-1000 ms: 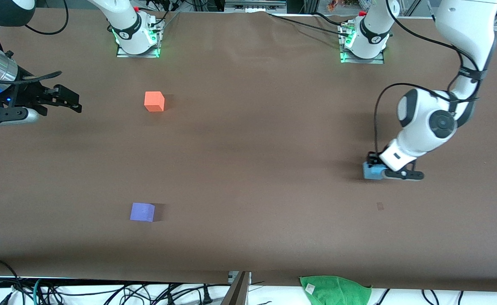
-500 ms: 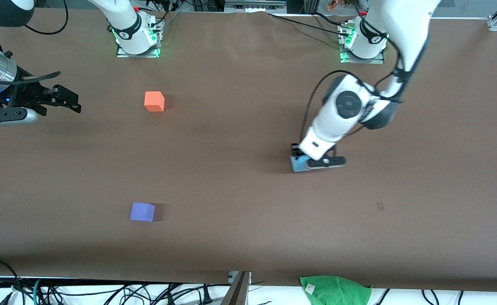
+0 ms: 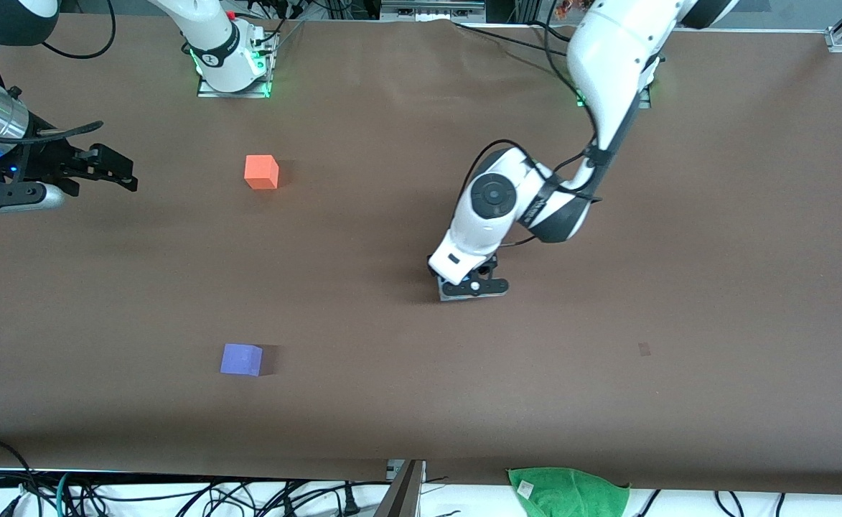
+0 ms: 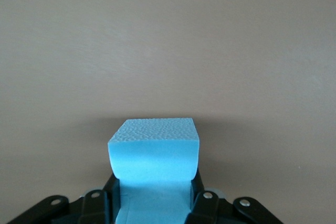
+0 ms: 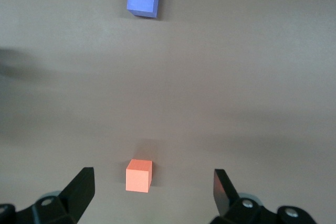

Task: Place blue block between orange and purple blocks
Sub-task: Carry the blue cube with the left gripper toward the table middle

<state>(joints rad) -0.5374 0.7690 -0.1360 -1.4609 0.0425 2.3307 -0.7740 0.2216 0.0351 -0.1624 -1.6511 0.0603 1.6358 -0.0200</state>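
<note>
Right end effector (image 3: 123,172) sits at the left edge of the frame in the front view, its fingers (image 5: 79,190) spread wide and holding nothing; in its own wrist view the orange block (image 5: 139,175) lies between them farther off on the surface. That arm has not shifted over the last second and is waiting.

Next across, the orange block (image 3: 261,172) rests in the upper left part of the frame and the purple block (image 3: 241,360) in the lower left, nearer the front camera, well apart, with bare brown surface (image 3: 363,402) between them. Neither has moved.

Just right of centre, the left end effector (image 3: 472,286) hangs low over the surface, clenched on the blue block (image 4: 154,171), whose sides show pinched between its pads in the left wrist view; the front view hides nearly all of the block under the wrist. A second ago this end effector and block were well right of centre, and half a second ago partway over, so the carry is well under way. Judging by the gap left, the block still has some way to travel toward the right arm's end before it can be set down between the other two.
</note>
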